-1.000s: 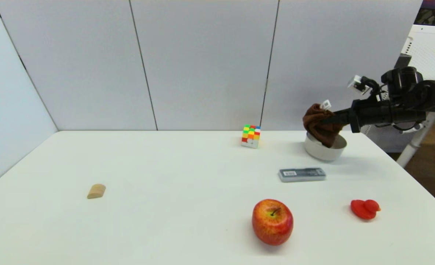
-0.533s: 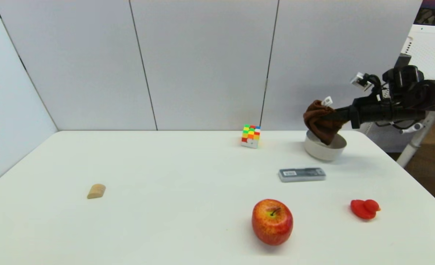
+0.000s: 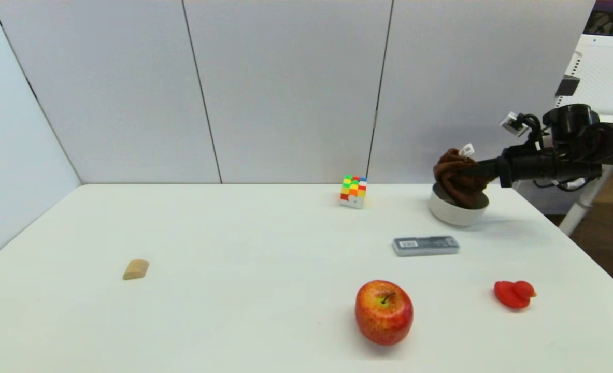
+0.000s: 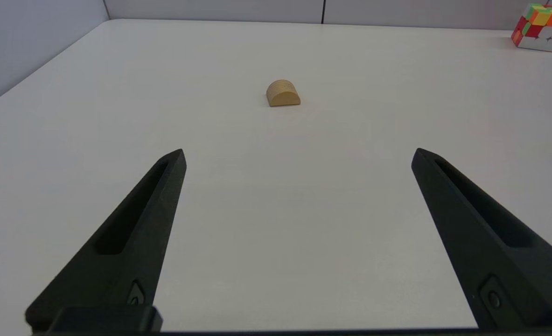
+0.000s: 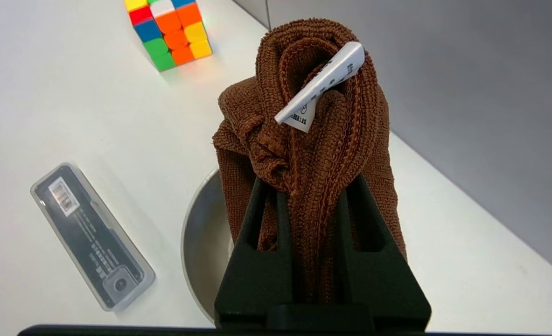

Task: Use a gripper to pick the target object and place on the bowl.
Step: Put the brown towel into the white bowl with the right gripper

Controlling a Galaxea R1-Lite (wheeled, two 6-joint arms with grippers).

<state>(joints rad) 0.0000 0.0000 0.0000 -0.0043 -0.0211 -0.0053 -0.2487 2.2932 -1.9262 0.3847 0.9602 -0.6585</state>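
My right gripper [image 3: 472,169] is shut on the dark brown cloth bundle [image 3: 456,178], which has a small white tag on top. It holds the cloth over the off-white bowl [image 3: 454,213] at the far right of the table, and the cloth's lower folds hang into the bowl. In the right wrist view the gripper [image 5: 308,182] pinches the cloth [image 5: 313,116] between both fingers, with the bowl [image 5: 206,247] below. My left gripper [image 4: 299,156] is open and empty above bare table; it is out of the head view.
A colourful puzzle cube [image 3: 354,191] stands left of the bowl. A clear flat case [image 3: 425,245] lies in front of the bowl. A red apple [image 3: 384,312] and a red toy duck [image 3: 514,293] sit near the front. A wooden block [image 3: 136,269] lies at the left.
My right gripper has moved the cloth slightly right and down, so it now hangs centred over the bowl with more of it inside. The left arm has not moved.
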